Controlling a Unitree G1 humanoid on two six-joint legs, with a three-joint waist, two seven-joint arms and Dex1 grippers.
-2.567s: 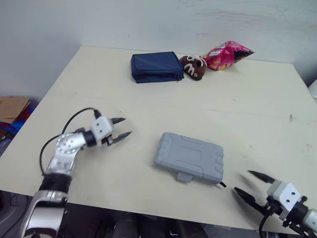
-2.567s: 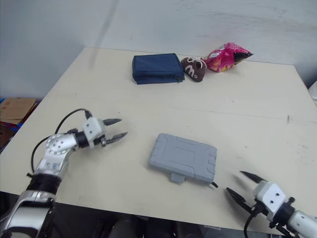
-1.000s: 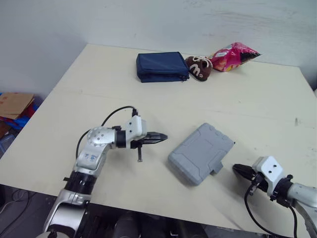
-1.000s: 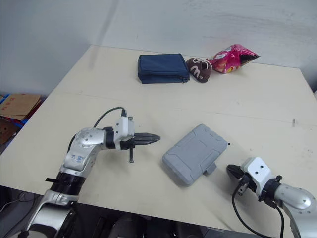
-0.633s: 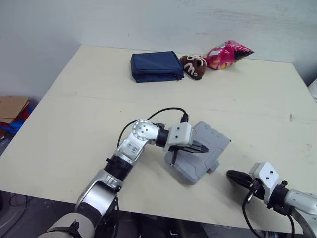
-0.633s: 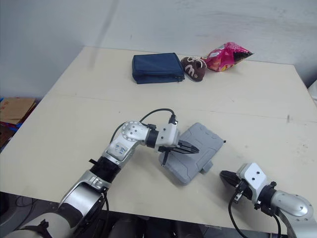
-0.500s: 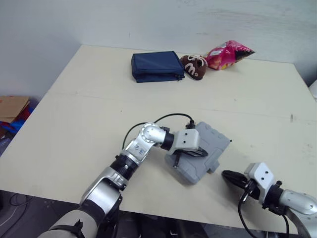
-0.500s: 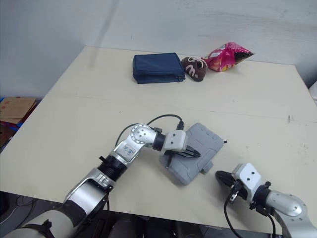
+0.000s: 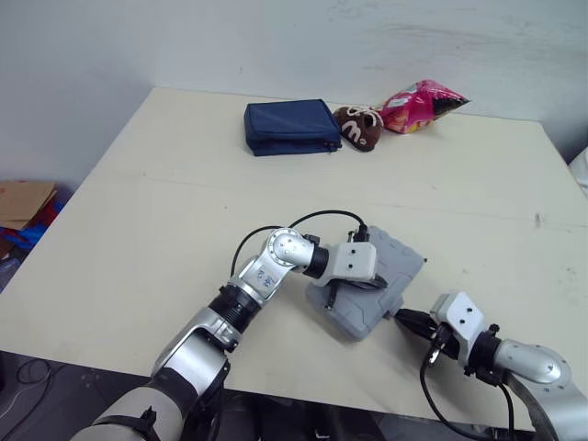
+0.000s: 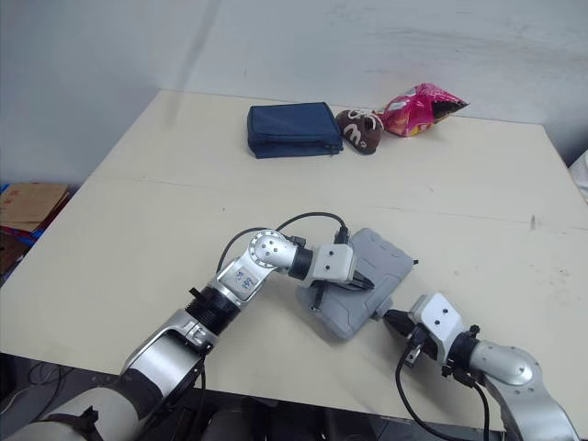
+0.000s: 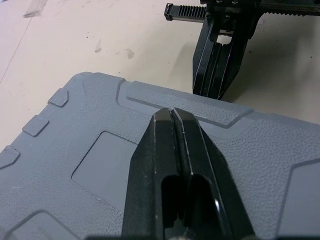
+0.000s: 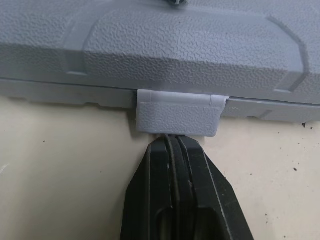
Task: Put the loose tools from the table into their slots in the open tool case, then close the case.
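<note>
The grey tool case (image 9: 393, 260) lies closed on the table, turned at an angle. My left gripper (image 9: 375, 283) is shut with nothing in it, its tips (image 11: 172, 113) low over the textured lid (image 11: 75, 150). My right gripper (image 9: 405, 318) is also shut and empty. Its tips (image 12: 172, 141) sit right at the case's front latch (image 12: 177, 112), which hangs down from the lid's edge. From the left wrist view the right gripper (image 11: 217, 75) stands just beyond the case's edge.
A blue zipped pouch (image 9: 290, 126), a brown plush item (image 9: 361, 125) and a pink snack bag (image 9: 418, 99) lie at the table's far side. The table's front edge (image 9: 276, 372) runs close below the case. A cardboard box (image 9: 23, 197) sits on the floor, left.
My right gripper has moved left up to the case's latch. The left gripper stays on the lid, where it arrived after swinging in from the left; the case has turned.
</note>
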